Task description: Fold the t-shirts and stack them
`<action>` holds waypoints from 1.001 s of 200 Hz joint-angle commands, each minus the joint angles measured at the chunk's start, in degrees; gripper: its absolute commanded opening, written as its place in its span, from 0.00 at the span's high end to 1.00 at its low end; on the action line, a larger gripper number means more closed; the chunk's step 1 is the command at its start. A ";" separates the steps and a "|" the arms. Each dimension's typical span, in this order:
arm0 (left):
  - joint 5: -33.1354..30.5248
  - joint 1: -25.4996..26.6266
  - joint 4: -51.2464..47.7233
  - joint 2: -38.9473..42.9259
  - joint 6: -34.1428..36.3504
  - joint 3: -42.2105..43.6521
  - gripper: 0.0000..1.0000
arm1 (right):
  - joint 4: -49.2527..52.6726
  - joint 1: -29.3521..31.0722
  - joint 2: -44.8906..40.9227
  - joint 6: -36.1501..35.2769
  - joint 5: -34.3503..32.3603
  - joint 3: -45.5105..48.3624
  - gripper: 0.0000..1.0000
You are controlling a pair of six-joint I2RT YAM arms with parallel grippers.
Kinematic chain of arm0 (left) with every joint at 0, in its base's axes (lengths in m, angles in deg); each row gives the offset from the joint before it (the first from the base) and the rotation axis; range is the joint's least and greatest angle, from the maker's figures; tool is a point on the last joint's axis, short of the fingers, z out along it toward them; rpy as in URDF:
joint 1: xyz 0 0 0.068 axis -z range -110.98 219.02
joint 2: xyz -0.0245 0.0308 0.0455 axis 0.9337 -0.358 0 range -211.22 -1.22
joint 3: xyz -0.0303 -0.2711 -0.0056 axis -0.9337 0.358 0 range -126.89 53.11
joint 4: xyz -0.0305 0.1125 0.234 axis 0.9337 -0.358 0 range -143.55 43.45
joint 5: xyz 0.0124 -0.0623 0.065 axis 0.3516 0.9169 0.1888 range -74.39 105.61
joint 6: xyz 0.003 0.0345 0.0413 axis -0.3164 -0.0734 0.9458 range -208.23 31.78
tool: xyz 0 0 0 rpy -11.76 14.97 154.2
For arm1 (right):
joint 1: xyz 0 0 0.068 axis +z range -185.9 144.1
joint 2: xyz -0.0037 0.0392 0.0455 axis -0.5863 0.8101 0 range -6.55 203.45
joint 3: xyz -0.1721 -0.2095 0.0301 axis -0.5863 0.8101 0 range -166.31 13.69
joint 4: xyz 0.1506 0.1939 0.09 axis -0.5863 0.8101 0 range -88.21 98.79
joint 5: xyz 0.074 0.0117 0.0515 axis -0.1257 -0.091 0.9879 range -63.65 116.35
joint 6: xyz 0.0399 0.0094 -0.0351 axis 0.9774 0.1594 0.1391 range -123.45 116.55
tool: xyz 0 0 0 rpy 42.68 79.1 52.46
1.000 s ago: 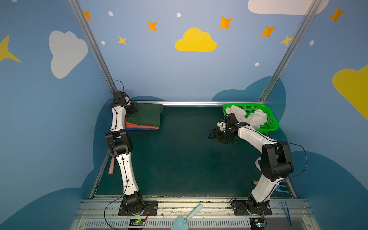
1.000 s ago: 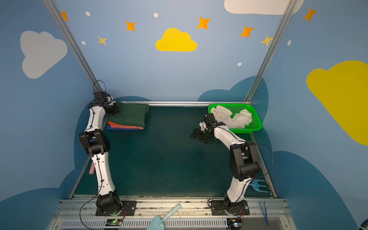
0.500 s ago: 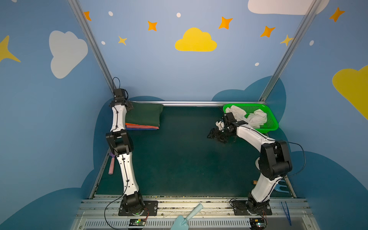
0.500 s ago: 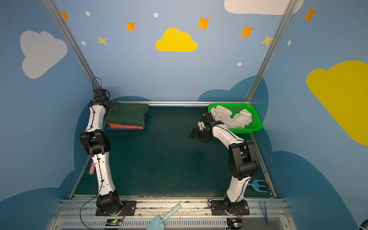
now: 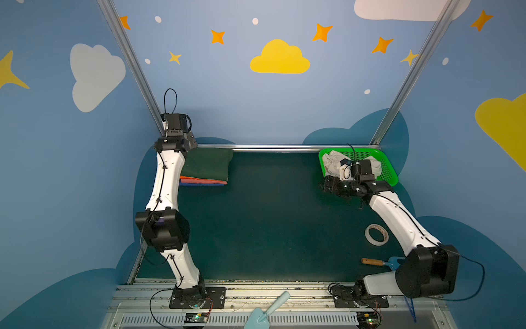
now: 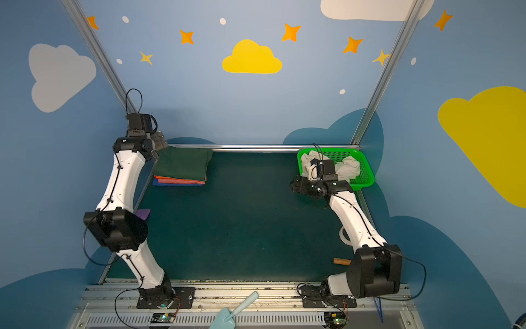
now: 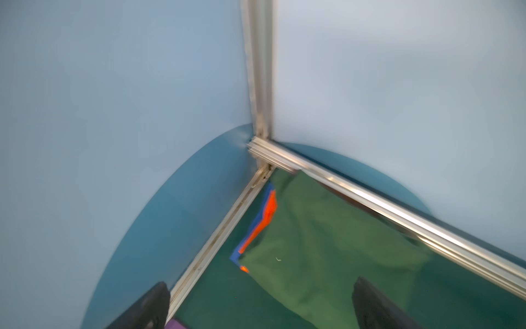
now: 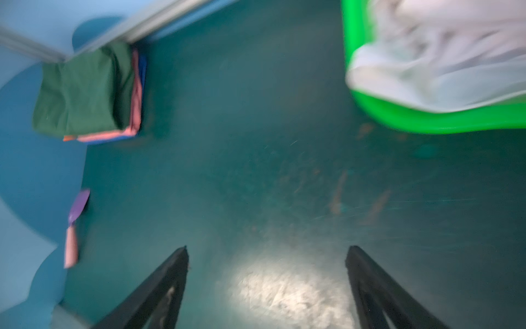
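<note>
- The left tool (image 5: 190, 140) (image 6: 158, 142) sits at the desk's far left corner, by the wall post. Its jaws are spread wide and grip nothing; in the left wrist view the left tool (image 7: 260, 283) has only cloth and desk between its two fingers.
- The green shirt (image 5: 207, 165) (image 6: 182, 163) lies folded just beside and below that tool, against the back rail. It tops the stack and is free of the fingers (image 7: 375, 304).
- Under it the edges of the orange shirt (image 5: 199, 180) (image 7: 269, 213) and the blue shirt (image 6: 173, 184) (image 7: 256, 223) stick out on the near and left sides. The right wrist view also shows a pink shirt (image 8: 136, 108) in the stack, just under the green shirt (image 8: 82, 96).
- The dark desk (image 5: 270, 213) is bare between the stack and the right arm.
- The right tool (image 5: 327, 185) (image 6: 296, 185) hangs over the desk, well apart from the stack and just beside the near left corner of the basket (image 5: 322, 161) (image 6: 367, 175). Its jaws are spread and empty, as the view between the right tool's (image 8: 267, 250) fingers shows.
- The basket stands in the far right corner of the desk. A crumpled white shirt (image 5: 334, 162) (image 6: 347, 168) (image 8: 441, 57) lies in it, with a fold draped over the rim (image 8: 427, 122) nearest the right tool.
</note>
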 commanded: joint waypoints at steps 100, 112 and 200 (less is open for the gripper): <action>3.59 5.30 48.30 30.00 2.20 66.88 0.00 | -46.27 -6.34 -16.97 -11.24 -25.38 39.85 0.03; 4.95 5.42 52.90 29.36 2.52 70.82 0.00 | -53.33 -6.50 -16.52 -12.62 -25.59 43.35 0.03; 11.29 5.68 70.48 22.16 6.96 82.25 0.00 | -66.79 -6.78 -4.34 -13.78 -21.19 46.23 0.03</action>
